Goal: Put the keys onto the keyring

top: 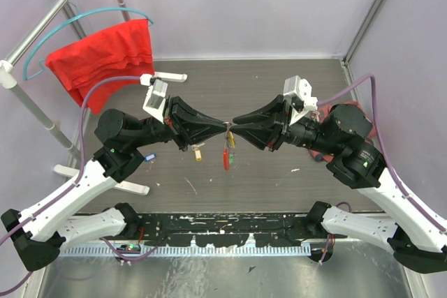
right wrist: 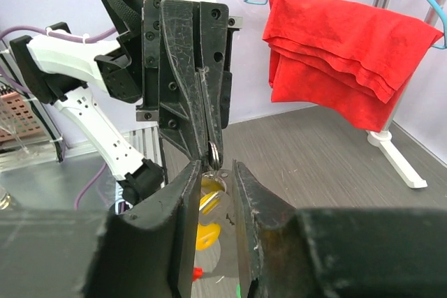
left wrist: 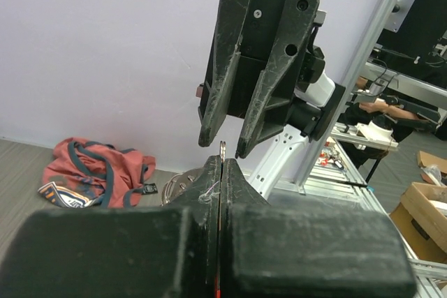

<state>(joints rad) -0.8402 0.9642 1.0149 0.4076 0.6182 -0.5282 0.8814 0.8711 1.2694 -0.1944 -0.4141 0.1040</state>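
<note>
The left gripper (top: 222,128) clamps the keyring (right wrist: 214,153) in mid-air between the arms, keys (top: 199,153) dangling beneath. The right gripper (top: 237,130) has its jaws narrowly apart around the loop, seemingly not gripping. Thin, light, springy wire: pinch it flat-on, close beside the left's hold.

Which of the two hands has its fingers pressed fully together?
The left hand: its fingers meet, pinching the thin metal of the keyring. The right hand shows a clear gap between its fingers.
</note>
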